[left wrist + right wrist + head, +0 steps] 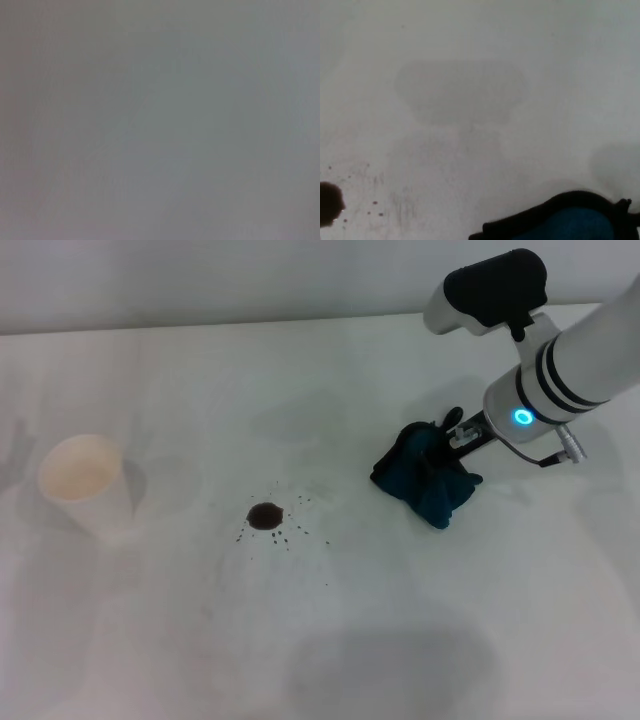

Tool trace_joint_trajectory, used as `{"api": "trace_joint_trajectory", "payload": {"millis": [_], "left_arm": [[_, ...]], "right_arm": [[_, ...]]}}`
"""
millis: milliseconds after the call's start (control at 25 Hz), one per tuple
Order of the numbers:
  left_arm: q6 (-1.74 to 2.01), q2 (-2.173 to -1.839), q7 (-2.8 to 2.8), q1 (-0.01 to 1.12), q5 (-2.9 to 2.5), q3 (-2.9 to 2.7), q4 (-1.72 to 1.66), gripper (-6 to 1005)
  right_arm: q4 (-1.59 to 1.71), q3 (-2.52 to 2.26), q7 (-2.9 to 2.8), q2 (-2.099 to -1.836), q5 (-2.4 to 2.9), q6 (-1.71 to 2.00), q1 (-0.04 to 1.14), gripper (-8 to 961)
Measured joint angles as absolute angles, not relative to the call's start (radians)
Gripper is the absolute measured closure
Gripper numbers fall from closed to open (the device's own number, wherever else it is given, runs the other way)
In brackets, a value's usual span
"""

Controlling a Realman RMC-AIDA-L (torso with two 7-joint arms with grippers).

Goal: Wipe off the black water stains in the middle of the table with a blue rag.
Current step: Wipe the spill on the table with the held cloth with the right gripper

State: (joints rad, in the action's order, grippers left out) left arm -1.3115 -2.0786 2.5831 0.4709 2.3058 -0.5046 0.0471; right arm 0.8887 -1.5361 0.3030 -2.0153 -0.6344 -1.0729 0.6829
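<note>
The black water stains (265, 515) are a small dark blot ringed by tiny specks near the middle of the white table (320, 640); the blot also shows at the edge of the right wrist view (329, 202). The blue rag (425, 480) lies bunched up to the right of the blot, apart from it. Its dark edge and blue cloth show in the right wrist view (570, 220). My right gripper (440, 445) is down in the rag with its black fingers closing on the cloth. My left gripper is out of view; the left wrist view shows only plain grey.
A white paper cup (82, 480) stands at the left of the table, well away from the blot. The table's far edge (200, 325) runs across the back.
</note>
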Motion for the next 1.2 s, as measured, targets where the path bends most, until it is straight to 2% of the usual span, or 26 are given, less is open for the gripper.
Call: {"api": "trace_joint_trajectory", "payload": {"millis": [120,360,720,1200], "left_arm": [[-1.312,-2.079,2.583,0.471,2.306,-0.505,0.046,107],[-1.312,-2.079,2.583,0.474,2.307,-0.505,0.045,108],[-1.319,-2.079,2.583,0.493,2.307,-0.505,0.044,108],[-1.324,-2.079,2.534,0.496,2.305,-0.505,0.045,107]], "right_arm": [[0.919,-1.541,0.343,-2.02,-0.666,-1.073,0.683,797],[0.961,-1.595,0.535,-2.023,-0.917,-1.049,0.688,833],[0.853,-1.923,0.822,-2.028,-1.264,-0.755,0.705,832],[0.767,-2.159,0.877,-2.028,-1.334,-0.509,0.741,837]]}}
